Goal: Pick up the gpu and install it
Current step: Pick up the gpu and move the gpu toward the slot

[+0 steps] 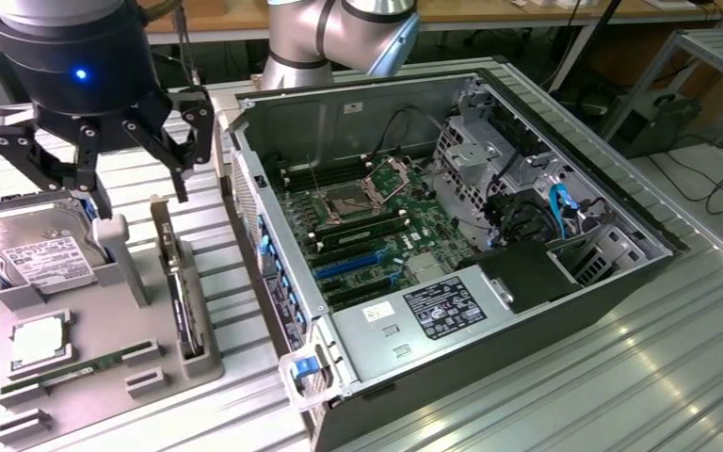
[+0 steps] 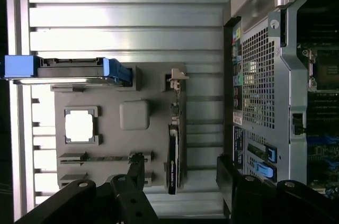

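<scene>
Gripper (image 1: 142,200) hangs over the far end of the grey holder tray (image 1: 98,405), at the exterior view's left. Its fingers (image 2: 135,179) are spread wide with nothing between them. Below, the gpu (image 1: 184,301) stands on its long edge in a slot along the tray's right side, with its silver bracket at the far end and its top edge free and untouched. In the wrist view the card lies in line with the gap between the fingers. To its left is open tray, then the hard drive (image 1: 35,250) propped in its cradle. To its right a narrow strip of bare slatted table (image 1: 663,377) runs up to the computer case (image 1: 462,377). The case lies open side up, motherboard (image 1: 361,226) exposed.
</scene>
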Controlling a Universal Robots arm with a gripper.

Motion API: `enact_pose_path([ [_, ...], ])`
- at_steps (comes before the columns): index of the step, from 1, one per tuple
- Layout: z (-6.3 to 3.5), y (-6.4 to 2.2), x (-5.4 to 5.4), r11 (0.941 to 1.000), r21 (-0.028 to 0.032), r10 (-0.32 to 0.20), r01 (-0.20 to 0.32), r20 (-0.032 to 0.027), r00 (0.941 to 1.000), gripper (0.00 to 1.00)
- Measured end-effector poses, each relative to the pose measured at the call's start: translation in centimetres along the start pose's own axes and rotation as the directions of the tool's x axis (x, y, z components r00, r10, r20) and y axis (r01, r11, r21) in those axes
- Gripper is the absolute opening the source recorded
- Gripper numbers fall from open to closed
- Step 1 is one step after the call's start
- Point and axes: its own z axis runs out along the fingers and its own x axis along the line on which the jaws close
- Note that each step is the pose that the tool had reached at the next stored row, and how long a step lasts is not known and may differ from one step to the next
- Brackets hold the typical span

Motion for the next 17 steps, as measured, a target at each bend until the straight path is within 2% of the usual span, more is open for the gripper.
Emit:
enact_pose_path([
  [8, 1.83, -0.11, 0.1, 1.0000, 0.0000, 0.000, 0.000, -0.0001, 1.0000, 0.66],
  [17, 3.25, -1.16, 0.1, 1.0000, 0.0000, 0.000, 0.000, -0.0001, 1.0000, 0.66],
])
